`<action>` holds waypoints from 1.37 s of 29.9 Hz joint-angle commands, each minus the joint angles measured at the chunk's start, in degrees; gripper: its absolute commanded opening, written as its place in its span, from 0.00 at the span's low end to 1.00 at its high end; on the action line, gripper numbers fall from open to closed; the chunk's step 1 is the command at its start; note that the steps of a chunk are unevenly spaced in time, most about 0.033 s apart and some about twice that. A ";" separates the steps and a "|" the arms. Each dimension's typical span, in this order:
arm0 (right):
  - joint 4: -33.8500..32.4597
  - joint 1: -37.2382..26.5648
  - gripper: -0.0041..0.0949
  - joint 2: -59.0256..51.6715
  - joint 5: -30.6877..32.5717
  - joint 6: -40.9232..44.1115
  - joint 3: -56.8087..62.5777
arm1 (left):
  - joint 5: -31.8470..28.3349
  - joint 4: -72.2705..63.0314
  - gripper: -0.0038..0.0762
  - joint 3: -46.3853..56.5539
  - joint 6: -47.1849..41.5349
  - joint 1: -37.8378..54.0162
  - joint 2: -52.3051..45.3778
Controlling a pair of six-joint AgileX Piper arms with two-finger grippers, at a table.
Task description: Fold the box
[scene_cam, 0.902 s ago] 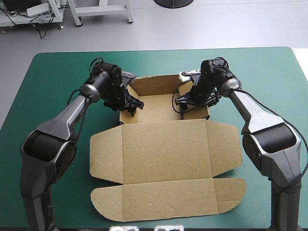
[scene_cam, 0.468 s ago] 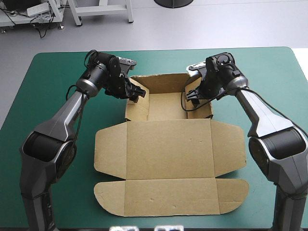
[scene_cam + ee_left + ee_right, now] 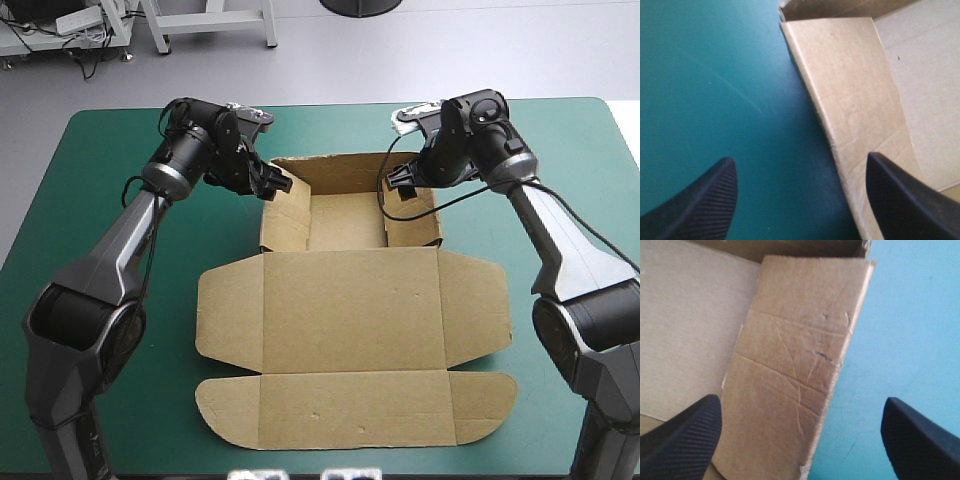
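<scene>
The brown box [image 3: 350, 400] sits on the teal-green cover [image 3: 90, 160] with its open top facing up. Its tray [image 3: 345, 222] lies right between the two grippers. The long side of the tray runs from one gripper across to the other. The back wall and both side walls stand up. The lid [image 3: 350, 310] lies flat. It spreads out from the tray toward the robot, in front of both grippers. It has a wide flap out to each side and a long flap at the near end.

The left gripper [image 3: 279, 184] is at the left side wall [image 3: 850, 95]. Its black fingers [image 3: 700, 205] are wide apart and hold nothing. The top edge of that wall runs between them, closer to the finger on the tray side. The other finger is over bare cover outside the box. I cannot tell if a finger touches the wall.

The right gripper [image 3: 398, 186] is at the right side wall [image 3: 795, 365]. Its fingers [image 3: 685, 435] stand far apart too, with nothing held. The wall sits between them, close to the finger on the tray side, and the other finger is over the cover
</scene>
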 commanded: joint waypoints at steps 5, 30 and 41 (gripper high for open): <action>6.00 -0.45 0.86 -7.23 0.64 -1.97 -11.12 | 2.79 5.49 0.64 -2.23 -0.06 0.02 -13.64; 2.36 -0.45 0.79 -18.04 0.64 -8.18 -9.72 | 2.88 11.85 0.04 21.30 5.69 0.02 -59.35; 2.73 -0.45 0.79 -13.91 0.63 -6.87 -5.09 | 2.88 16.60 0.04 45.29 -2.55 0.02 -70.69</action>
